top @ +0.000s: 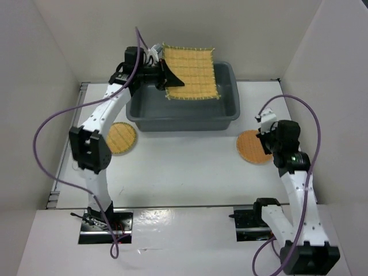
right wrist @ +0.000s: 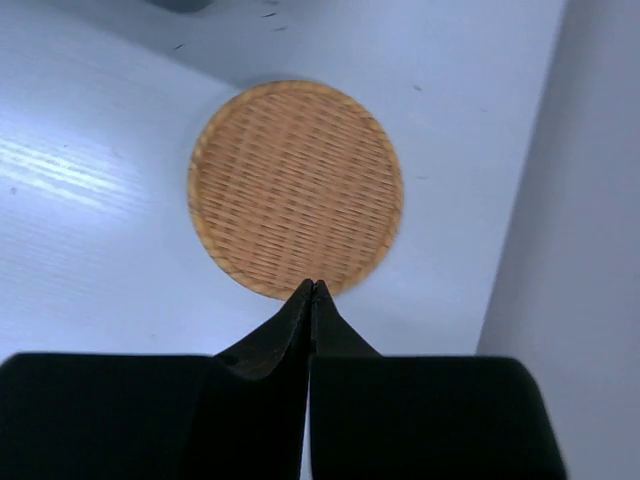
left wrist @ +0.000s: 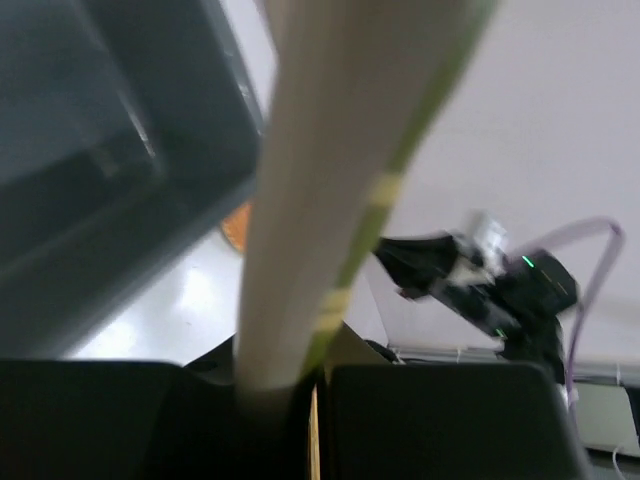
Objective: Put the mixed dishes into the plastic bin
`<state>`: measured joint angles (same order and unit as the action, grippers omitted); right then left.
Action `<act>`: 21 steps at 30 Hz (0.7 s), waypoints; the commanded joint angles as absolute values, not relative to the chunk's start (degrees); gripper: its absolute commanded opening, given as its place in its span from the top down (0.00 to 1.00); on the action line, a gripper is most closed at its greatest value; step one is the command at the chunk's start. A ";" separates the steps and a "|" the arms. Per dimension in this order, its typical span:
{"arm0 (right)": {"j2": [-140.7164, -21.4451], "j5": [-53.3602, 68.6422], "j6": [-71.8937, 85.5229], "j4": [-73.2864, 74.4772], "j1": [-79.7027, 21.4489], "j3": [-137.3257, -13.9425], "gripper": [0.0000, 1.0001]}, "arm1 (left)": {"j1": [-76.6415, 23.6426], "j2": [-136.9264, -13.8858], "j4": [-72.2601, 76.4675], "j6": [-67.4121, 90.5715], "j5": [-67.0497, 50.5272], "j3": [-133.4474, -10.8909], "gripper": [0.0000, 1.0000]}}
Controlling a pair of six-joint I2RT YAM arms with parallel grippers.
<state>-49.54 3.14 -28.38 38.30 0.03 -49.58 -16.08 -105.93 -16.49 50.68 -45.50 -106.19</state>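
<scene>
- The left gripper (top: 170,78), at the upper centre-left of the top view, has its jaws only narrowly parted and clamped on the left edge of the square yellow bamboo mat (top: 191,71).
- The mat hangs over the far half of the dark grey plastic bin (top: 183,122), which sits in the upper middle of the white table (top: 190,172).
- The right gripper (right wrist: 314,292) is fully closed and holds nothing. Its tips point at the near edge of the orange-brown woven disc (right wrist: 295,188), which lies flat at centre right.
- The yellow-tan woven disc (top: 122,138) lies flat at centre left, near the bin's lower left corner.
</scene>
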 commanded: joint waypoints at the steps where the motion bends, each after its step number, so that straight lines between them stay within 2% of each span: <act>1: -41.59 5.10 -29.09 36.04 5.09 -47.56 1.00 | -15.82 -119.29 -24.68 47.82 -47.37 -122.53 0.90; 3: -35.11 4.49 -29.09 33.93 6.32 -45.54 1.00 | -15.82 -129.39 -32.03 45.02 -48.95 -131.09 0.94; 6: -28.59 3.26 -29.09 32.17 7.12 -43.69 1.00 | -16.44 -139.96 -40.74 42.19 -47.64 -146.62 0.94; 8: -28.56 3.25 -28.56 31.46 7.12 -43.68 1.00 | -16.44 -144.64 -42.88 42.71 -48.16 -152.90 0.94; 12: -33.91 2.72 -28.56 32.08 7.12 -43.68 1.00 | -16.96 -162.09 -50.09 46.39 -48.16 -176.77 0.91; 17: -36.12 1.59 -28.56 32.08 7.12 -43.68 0.99 | -16.35 -167.33 -45.53 50.89 -50.98 -179.20 0.92; 21: -36.12 1.58 -28.04 31.55 6.59 -43.68 0.99 | -16.87 -170.60 -45.00 51.59 -50.98 -179.74 0.89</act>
<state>-36.86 2.35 -28.38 34.11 6.79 -43.46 -16.58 -170.34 -47.97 49.93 -46.78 -176.09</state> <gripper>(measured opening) 0.009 0.160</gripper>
